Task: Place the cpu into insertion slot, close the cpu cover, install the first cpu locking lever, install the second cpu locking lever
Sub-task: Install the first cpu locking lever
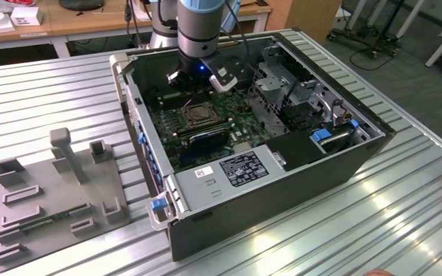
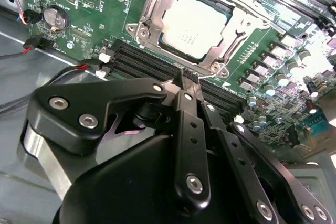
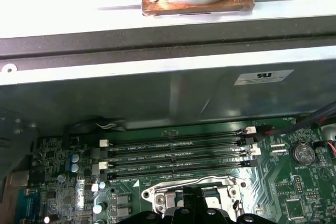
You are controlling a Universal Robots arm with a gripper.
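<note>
Gripper (image 2: pixel 183 81), pressed together and empty, poised near the cpu (image 2: pixel 193 22) seated beneath its closed cover (image 2: pixel 239 29).

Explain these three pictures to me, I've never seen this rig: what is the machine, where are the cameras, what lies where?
The machine is one robot arm reaching down into an open computer case that stands on a ribbed metal table. The exterior view watches from outside; a grey fixture tray lies at the exterior view's left. Both wrist views ride on the arm and look onto the green motherboard. The black end effector hangs by the black memory slots. In the second wrist view the cpu sits in the insertion slot, with the cpu cover lying flat around it. Whether the end effector holds anything I cannot tell.
</note>
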